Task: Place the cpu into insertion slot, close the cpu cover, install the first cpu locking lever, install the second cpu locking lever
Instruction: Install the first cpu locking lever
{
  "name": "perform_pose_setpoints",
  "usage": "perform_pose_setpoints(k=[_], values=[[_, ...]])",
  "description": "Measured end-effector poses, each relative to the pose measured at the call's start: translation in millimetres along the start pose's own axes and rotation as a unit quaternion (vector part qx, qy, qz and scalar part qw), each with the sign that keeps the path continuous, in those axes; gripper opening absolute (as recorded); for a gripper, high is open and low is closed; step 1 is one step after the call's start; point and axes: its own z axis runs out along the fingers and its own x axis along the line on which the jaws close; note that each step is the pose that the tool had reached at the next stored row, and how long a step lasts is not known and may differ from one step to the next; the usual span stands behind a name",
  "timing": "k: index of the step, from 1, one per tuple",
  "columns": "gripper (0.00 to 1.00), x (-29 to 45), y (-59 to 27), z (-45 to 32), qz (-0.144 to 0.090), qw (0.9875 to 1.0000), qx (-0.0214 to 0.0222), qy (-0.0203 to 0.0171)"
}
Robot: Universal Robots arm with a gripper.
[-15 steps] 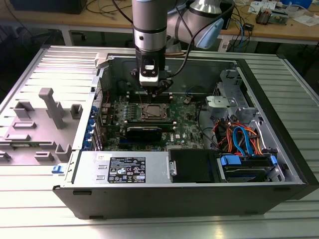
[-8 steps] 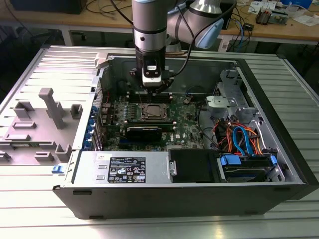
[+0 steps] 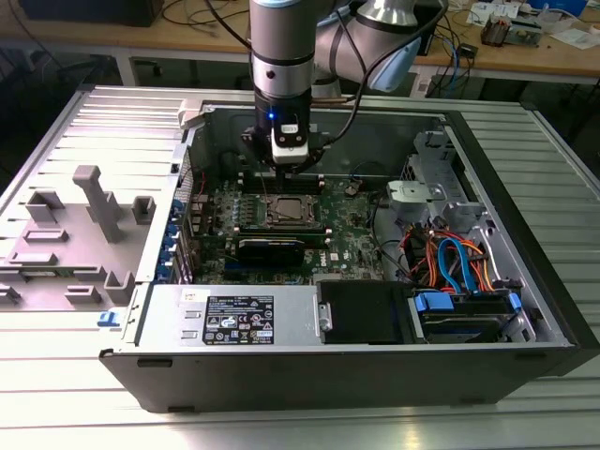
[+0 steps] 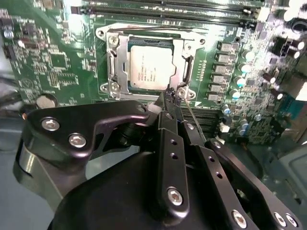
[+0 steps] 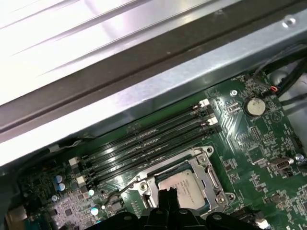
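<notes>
A: One cpu (image 4: 151, 67), seated flat in insertion slot (image 4: 109, 87)?
B: Confirmed. Framed by cpu cover (image 4: 121, 57), lying down over it.
A: Claw (image 4: 170, 98)?
B: Drawn shut, tips together, poised just beside socket corner, near thin lever wire (image 4: 194, 120). Nothing visibly pinched. Green motherboard (image 4: 53, 62) all around.
A: Exterior view?
B: Hanging low inside open computer case (image 3: 525, 187) on ribbed tabletop (image 3: 281, 422).

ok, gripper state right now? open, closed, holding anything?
Gripper: shut, tips at a corner of the cpu cover. It is not pinching the thin lever wire beside it.
</notes>
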Motion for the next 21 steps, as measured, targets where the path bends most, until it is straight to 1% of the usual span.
perform_pose_setpoints(k=[3, 5, 7, 8, 9, 10, 17, 19, 21], values=[[0.11, 0.0, 0.0, 0.0, -0.032, 0.9995, -0.0004, 0.0012], [0.11, 0.0, 0.0, 0.0, -0.062, 0.9981, -0.0007, 0.0023], [0.11, 0.1, -0.1, 0.0, -0.076, 0.9971, -0.0008, 0.0028], [0.11, 0.5, -0.2, 0.1, -0.085, 0.9963, -0.0009, 0.0032], [0.11, 1.6, -0.8, 0.0, -0.092, 0.9958, -0.0014, 0.0036], [0.11, 2.5, -1.1, 0.0, -0.095, 0.9955, -0.0019, 0.0039], [0.11, 12.2, -5.0, -0.2, -0.110, 0.9940, -0.0027, 0.0046], [0.11, 13.0, -5.3, -0.3, -0.121, 0.9926, -0.0028, 0.0050], [0.11, 13.0, -5.4, -0.3, -0.150, 0.9887, -0.0031, 0.0062]])
